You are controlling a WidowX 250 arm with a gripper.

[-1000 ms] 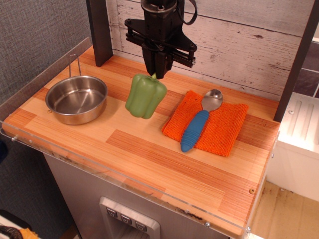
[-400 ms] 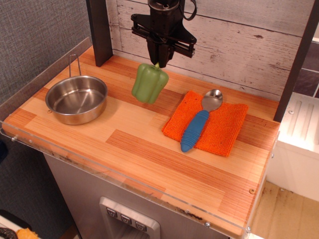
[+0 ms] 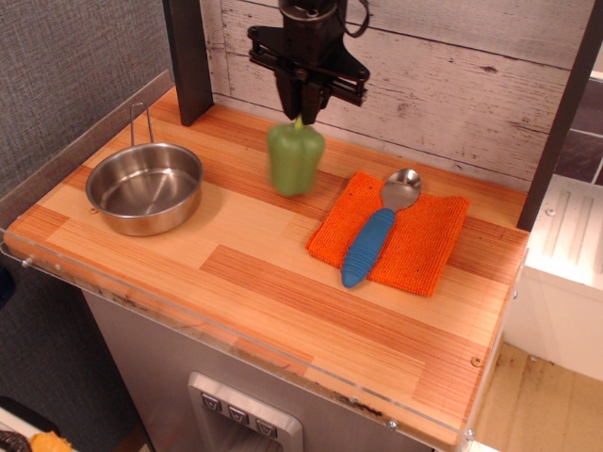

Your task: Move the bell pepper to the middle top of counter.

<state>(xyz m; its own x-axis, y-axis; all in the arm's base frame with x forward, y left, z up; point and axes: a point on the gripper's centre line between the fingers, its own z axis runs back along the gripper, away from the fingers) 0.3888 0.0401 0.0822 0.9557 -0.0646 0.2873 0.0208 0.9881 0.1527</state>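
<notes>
One gripper [image 3: 301, 111] hangs over the back of the counter [image 3: 245, 282], its jaws pinched on the short stem of the bell pepper [image 3: 295, 157], which dangles below them. The pepper is slightly blurred, so whether its base touches the wood or floats just above it I cannot tell.

As a judgement, the carry step is nearly finished: the pepper sits toward twelve o'clock on the counter, close to the whitewashed plank wall [image 3: 443, 75]. The next move calls for a short, steady descent until the base bears on the wood, then opening the jaws and lifting straight up so the stem is not dragged. A lobed pepper may rock or tip once released, so a gentle release matters.

The counter is butcher-block in pale and reddish strips with a clear acrylic edge at six o'clock. A steel bowl [image 3: 145, 187] stands at nine o'clock, well apart from the pepper. At three o'clock lies an orange cloth [image 3: 415, 245] with a blue-handled spoon [image 3: 375, 234] on it, near the pepper but not touching. A dark post [image 3: 187, 61] rises at eleven o'clock, and grey fabric wall covers the left.
</notes>
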